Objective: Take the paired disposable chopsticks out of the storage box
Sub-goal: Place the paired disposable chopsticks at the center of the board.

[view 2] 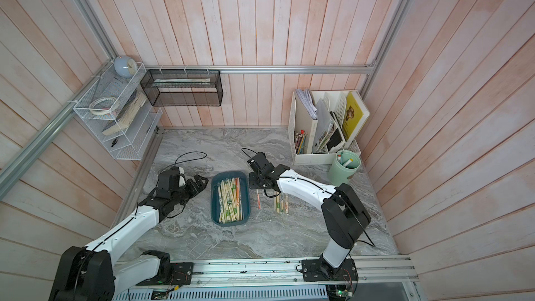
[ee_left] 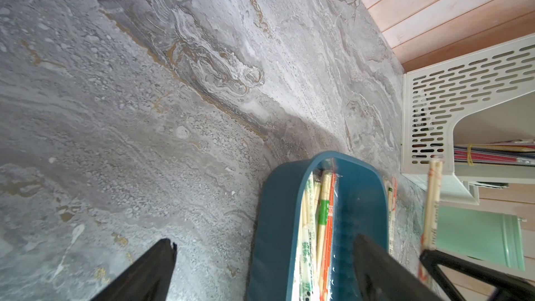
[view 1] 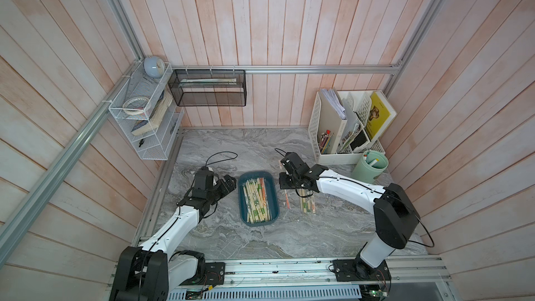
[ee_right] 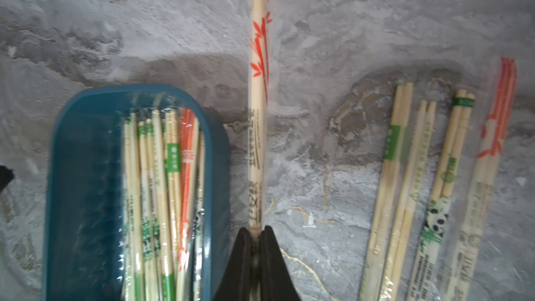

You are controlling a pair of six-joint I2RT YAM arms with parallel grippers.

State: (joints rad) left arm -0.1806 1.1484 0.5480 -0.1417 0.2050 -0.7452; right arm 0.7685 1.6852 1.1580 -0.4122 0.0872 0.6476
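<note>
Your right gripper (ee_right: 256,231) has its jaws closed around the middle of one red-printed pair (ee_right: 257,97). That pair sticks out on both sides of the jaws, outside the storage box (view 1: 273,198) and just off its 3 o'clock side. You cannot tell whether either end touches the table (view 1: 231,146).

Most of the paired disposable chopsticks (view 1: 256,202) lie lengthwise inside the box, pointing from 12 to 6 o'clock, crowded toward its 9 o'clock wall. A few other pairs (ee_right: 445,180) lie side by side on the table further out at 3 o'clock, apart from the box.

Your left gripper (ee_left: 265,241) sits near the box's 10 o'clock corner with its jaws spread wide and nothing between them.

From the box, the white file organiser (view 1: 314,123) stands at 1 o'clock and the green cup (view 1: 369,169) at 2 o'clock
</note>
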